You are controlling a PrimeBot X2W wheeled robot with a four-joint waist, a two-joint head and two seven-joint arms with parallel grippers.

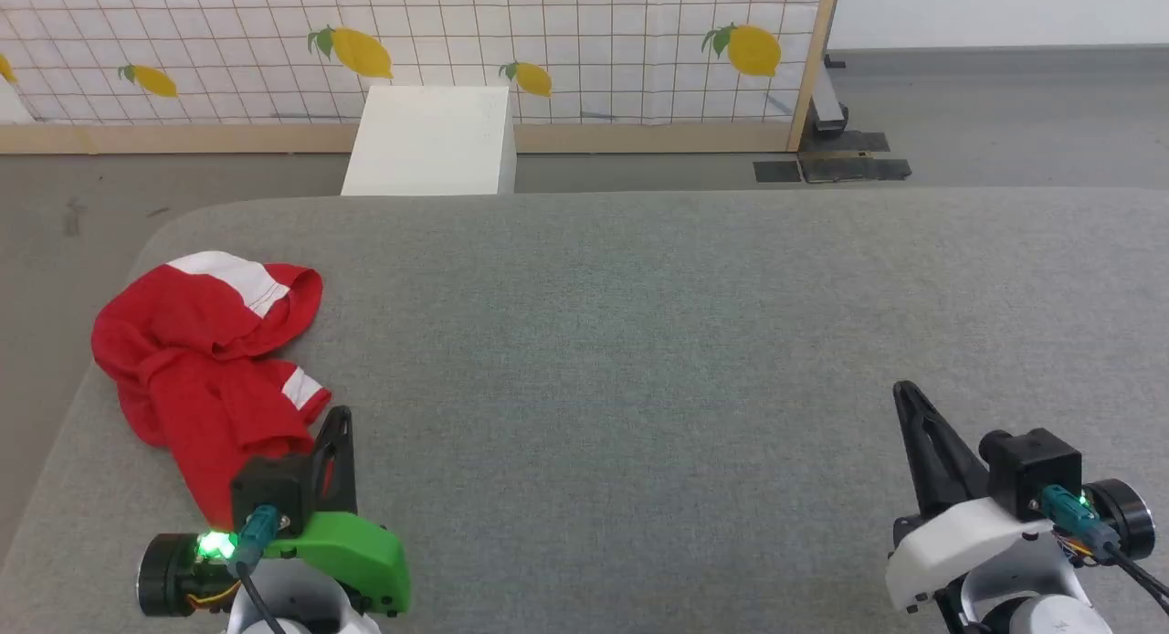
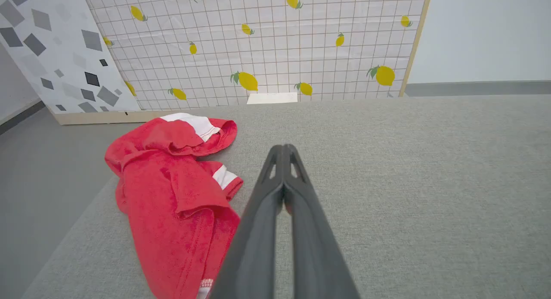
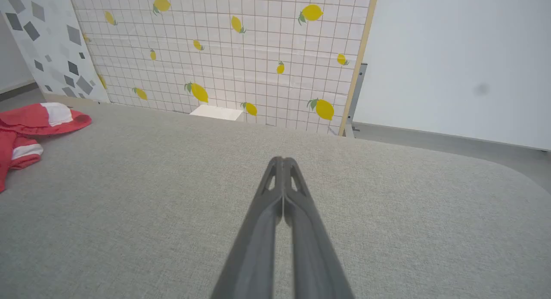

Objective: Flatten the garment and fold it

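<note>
The garment (image 1: 205,360) is a crumpled heap of bright red fabric with white trim bands, lying near the left edge of the grey padded table (image 1: 639,342). In the left wrist view the garment (image 2: 172,191) spreads to the left of my fingers. My left gripper (image 1: 342,417) stands shut and empty just right of the heap's near end; its tip (image 2: 283,147) is above bare table. My right gripper (image 1: 904,392) is shut and empty far to the right, and its tip (image 3: 283,160) points over bare table. The garment (image 3: 30,126) lies at the left edge of the right wrist view.
A white box (image 1: 434,141) stands on the floor beyond the table's far edge. Behind it runs a lemon-print screen (image 1: 411,40) with a wooden frame. The table's left edge and rounded corner (image 1: 164,223) lie close to the garment. Grey floor surrounds the table.
</note>
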